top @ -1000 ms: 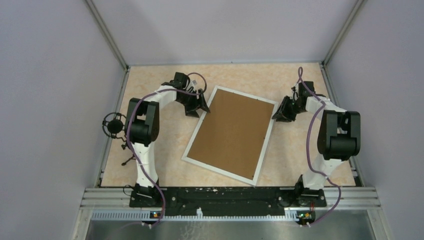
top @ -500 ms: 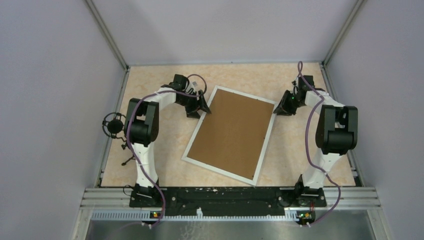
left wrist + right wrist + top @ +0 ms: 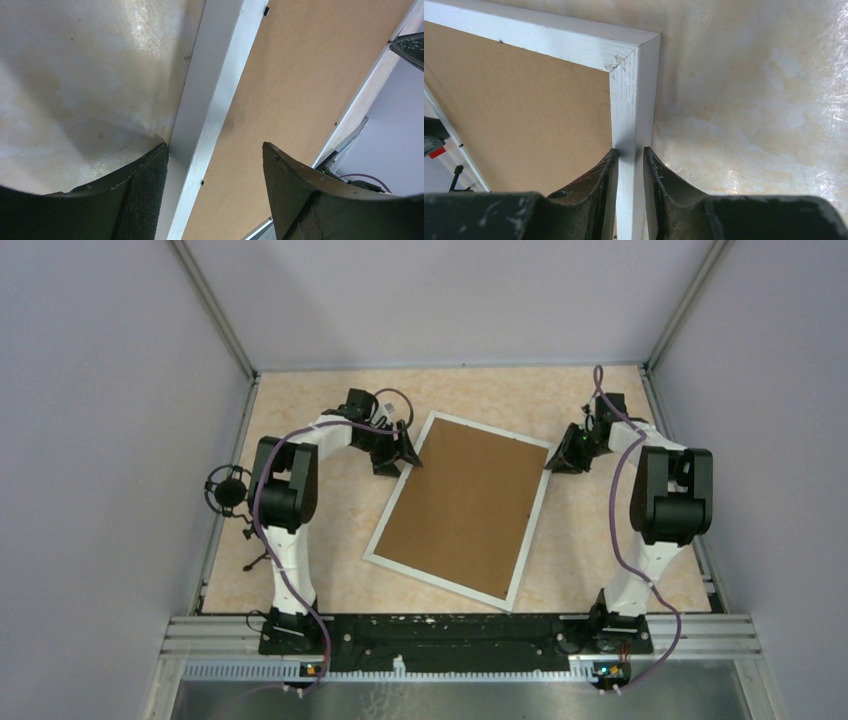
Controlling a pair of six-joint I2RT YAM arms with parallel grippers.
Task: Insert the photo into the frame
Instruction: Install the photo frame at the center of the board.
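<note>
Here the right jaws pinch the frame [image 3: 633, 100].

The frame [image 3: 462, 510] lies slanted across the middle of the table [image 3: 310, 575]. The left pincer [image 3: 407, 456] straddles its bar on the left-edge side; the right pincer [image 3: 553, 466] clamps its bar on the right-edge side. Bare table runs along the far edge; walls [image 3: 120, 390] close three edges.
</note>
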